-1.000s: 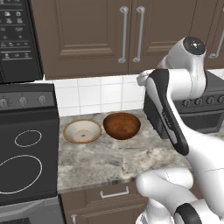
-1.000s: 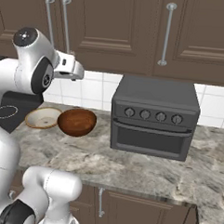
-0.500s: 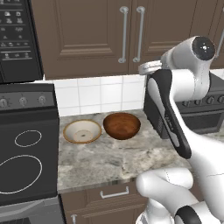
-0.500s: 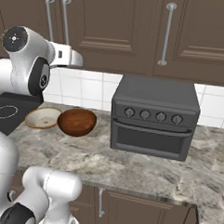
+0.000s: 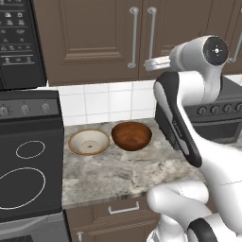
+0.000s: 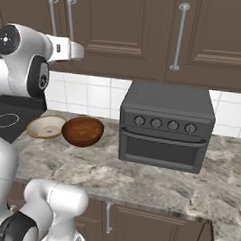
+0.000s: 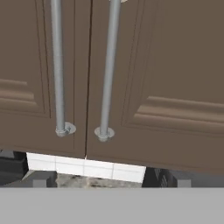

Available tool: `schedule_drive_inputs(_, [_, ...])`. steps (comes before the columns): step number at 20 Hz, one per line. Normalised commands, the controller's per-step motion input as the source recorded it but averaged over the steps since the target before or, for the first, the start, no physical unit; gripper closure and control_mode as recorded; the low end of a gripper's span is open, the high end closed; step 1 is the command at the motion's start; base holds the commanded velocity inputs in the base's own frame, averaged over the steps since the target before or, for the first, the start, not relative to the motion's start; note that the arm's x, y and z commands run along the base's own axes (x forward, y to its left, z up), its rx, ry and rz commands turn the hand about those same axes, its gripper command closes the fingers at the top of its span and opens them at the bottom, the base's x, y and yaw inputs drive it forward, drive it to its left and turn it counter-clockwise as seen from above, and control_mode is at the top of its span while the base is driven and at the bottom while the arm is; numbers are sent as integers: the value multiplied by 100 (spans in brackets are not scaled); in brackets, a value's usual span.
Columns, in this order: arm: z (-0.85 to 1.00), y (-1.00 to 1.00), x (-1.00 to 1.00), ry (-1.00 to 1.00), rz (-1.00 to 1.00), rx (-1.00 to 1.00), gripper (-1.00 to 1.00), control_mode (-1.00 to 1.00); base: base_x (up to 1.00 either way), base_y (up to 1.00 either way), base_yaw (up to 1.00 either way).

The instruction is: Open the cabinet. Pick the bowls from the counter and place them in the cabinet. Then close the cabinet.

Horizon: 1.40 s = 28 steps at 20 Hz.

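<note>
The cabinet (image 5: 90, 42) hangs above the counter (image 5: 118, 170) with both doors shut. Its two silver bar handles (image 7: 58, 65) fill the hand view close up, lower ends at mid-frame. My gripper (image 5: 148, 64) is raised in front of the door seam, just below the right handle (image 5: 152, 35), open and holding nothing; it also reaches toward the doors in the right base view (image 6: 80, 53). The reddish-brown bowl (image 5: 131, 135) and the tan-rimmed cream bowl (image 5: 89, 142) sit side by side on the counter against the tiled wall, well below the hand. They also show from the right, the brown bowl (image 6: 83, 131) beside the cream bowl (image 6: 46, 126).
A black toaster oven (image 6: 166, 126) stands on the counter right of the bowls. The black stovetop (image 5: 23, 175) lies to the left, with a dark microwave (image 5: 19, 42) above it. A brown drawer (image 5: 124, 208) sits under the counter edge. My white arm rises in front of the oven.
The hand has risen and swung in toward the cabinet's handles. The bowls have not moved and the doors stay shut.
</note>
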Motion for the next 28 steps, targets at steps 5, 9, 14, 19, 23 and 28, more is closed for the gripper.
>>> schedule_drive_inputs(5, [11,19,12,0,0,0,-100,-100,0,0,0])
schedule_drive_inputs(9, [5,1,20,-1,0,0,-100,-100,0,0,0])
schedule_drive_inputs(14, [0,0,20,-5,0,0,-100,-100,0,0,0])
schedule_drive_inputs(19, [0,0,26,-9,1,0,-100,-100,0,0,0])
schedule_drive_inputs(23, [0,0,36,-9,1,0,-100,-100,0,0,0])
schedule_drive_inputs(28, [-2,-2,48,-4,2,0,-100,-100,0,0,0])
